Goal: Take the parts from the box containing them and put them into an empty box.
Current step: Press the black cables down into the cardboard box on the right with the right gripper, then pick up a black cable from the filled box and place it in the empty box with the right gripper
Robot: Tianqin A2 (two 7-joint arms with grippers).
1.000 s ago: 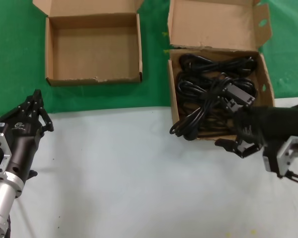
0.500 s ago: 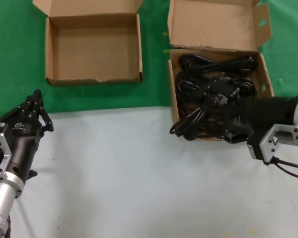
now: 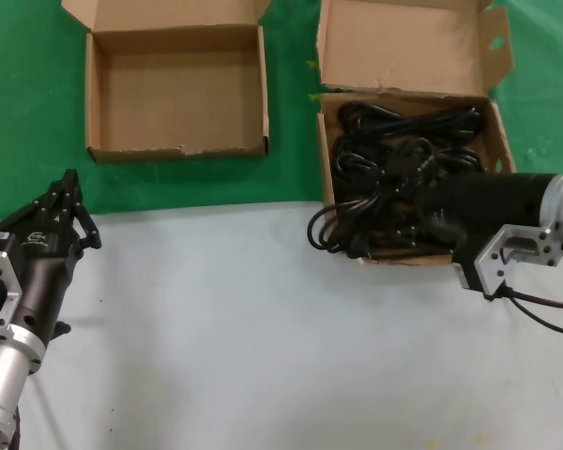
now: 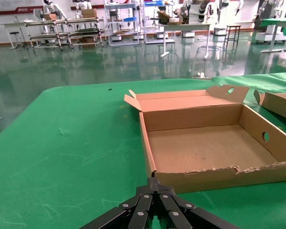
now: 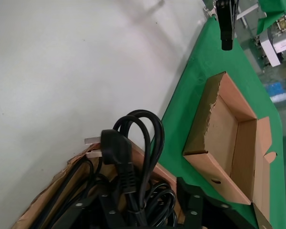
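The parts, black bundled power cords (image 3: 375,155), fill the box containing them (image 3: 325,169), whose tall holed lid (image 3: 403,42) stands behind. One cord loop hangs over its front left corner. My right gripper (image 3: 417,200) reaches into this box from the right, low over the cords. In the right wrist view it (image 5: 143,191) is open, with its fingers (image 5: 190,200) on either side of a cord bundle, and a plug (image 5: 115,148) sticks up between them. The empty box (image 3: 176,89) sits at the far left. My left gripper (image 3: 68,199) is shut and parked near the empty box's front corner (image 4: 155,171).
The empty box rests on green cloth (image 3: 19,103), the full box straddles its edge, and white tabletop (image 3: 244,328) lies nearer me. A gap of green about a hand wide separates the boxes. The empty box's front rim (image 4: 219,171) is ragged.
My right gripper has moved left from over the full box's front right part and in among the cords. The cord loop at the front corner has shifted left.
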